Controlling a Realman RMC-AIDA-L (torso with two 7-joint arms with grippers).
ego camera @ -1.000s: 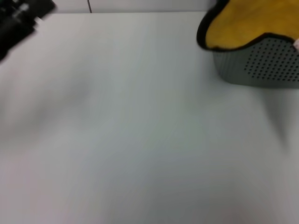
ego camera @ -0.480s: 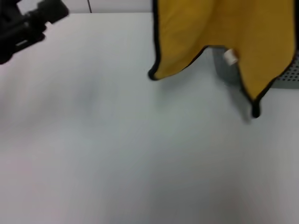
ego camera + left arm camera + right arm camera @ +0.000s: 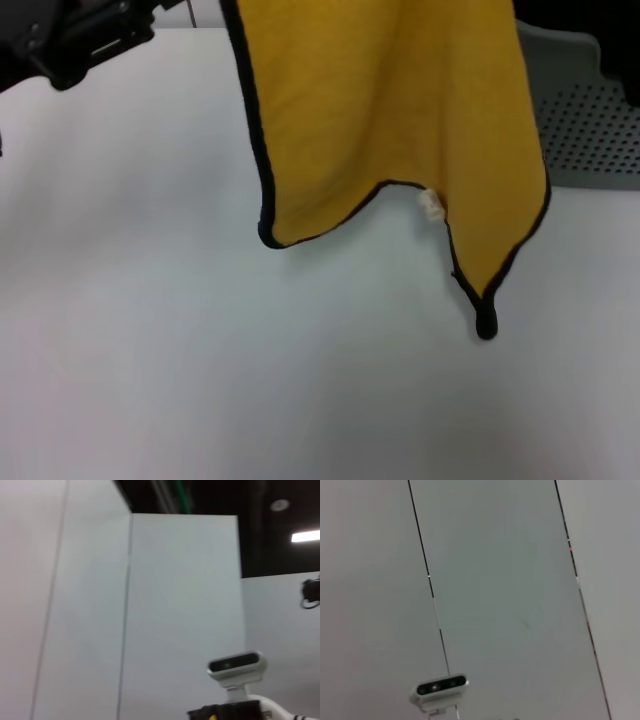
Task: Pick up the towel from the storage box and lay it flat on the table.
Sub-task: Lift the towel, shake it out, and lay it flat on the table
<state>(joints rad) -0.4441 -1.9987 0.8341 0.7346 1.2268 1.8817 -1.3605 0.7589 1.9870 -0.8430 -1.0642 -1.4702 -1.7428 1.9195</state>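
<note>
Head view, nearest zone: the bare white table fills the foreground. Above it hangs the mustard-yellow towel, clear of the surface, its upper part running out of the top of the picture so that whatever holds it is not shown. Black piping traces its edges; one lower corner curls toward the table's middle, and the other, lowest corner ends in a black loop. A small white label sits on the lower hem between the two corners.

Farther back, on the robot's right, the grey-green storage box stands on the table, its perforated wall and wavy rim partly hidden behind the towel. At the far left corner, the left gripper is a dark, blurred shape above the table, close beside the towel's upper left edge; whether its fingers are spread or closed cannot be told. The right gripper is probably the black shape at the bottom of the left wrist view.

Left wrist view: only pale wall panels, a dark ceiling with a light, a camera head on a white mount, and beside it a black shape with a speck of yellow. Right wrist view: pale panels with dark seams and a similar camera unit. Neither wrist view plainly shows towel, box or table.
</note>
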